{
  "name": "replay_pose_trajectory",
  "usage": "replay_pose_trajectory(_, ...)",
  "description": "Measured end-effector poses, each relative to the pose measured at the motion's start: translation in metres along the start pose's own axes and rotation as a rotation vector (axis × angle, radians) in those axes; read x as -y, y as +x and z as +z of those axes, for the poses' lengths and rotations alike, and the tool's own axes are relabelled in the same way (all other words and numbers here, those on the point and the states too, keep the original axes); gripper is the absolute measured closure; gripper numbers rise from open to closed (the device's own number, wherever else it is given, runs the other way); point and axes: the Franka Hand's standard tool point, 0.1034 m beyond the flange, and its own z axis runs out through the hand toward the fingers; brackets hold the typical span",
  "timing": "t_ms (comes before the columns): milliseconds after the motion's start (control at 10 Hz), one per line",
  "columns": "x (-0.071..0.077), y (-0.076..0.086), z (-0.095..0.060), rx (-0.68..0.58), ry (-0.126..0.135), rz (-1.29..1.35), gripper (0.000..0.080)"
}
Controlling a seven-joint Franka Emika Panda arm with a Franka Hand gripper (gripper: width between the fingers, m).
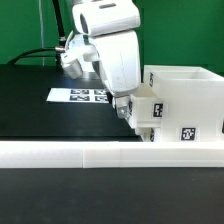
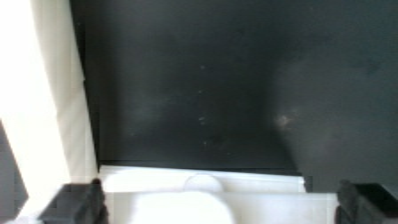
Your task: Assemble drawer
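The claw [image 1: 127, 108] sits low in the middle of the exterior frame, right at the near corner of a small open-topped drawer box [image 1: 160, 112] that nestles against the big housing [image 1: 188, 100] at right. In the wrist view, black fingers [image 2: 75, 203] stand spread at either lower corner with a white box part [image 2: 199, 196] between them; whether they press on it I cannot tell. The box's long axis appears to run toward the housing. A long white rail [image 1: 110, 153] crosses the foreground; the marker board [image 1: 80, 96] lies on the dark tabletop [image 1: 30, 110] at left, well clear.

Lab: green backdrop [image 1: 30, 30], marker board [image 1: 80, 96]
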Motion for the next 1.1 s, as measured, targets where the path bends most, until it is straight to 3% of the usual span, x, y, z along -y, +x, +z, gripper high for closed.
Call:
replay_pose_trajectory(200, 0.000, 0.001, 0.001, 0.021, -0.005, 0.011, 0.0151)
replay_pose_trajectory(400, -0.002, 0.014, 0.003, 0.024, -0.003, 0.035, 0.0151)
replay_pose_trajectory(1100, -0.002, 0.015, 0.003, 0.027, -0.001, 0.022, 0.0151)
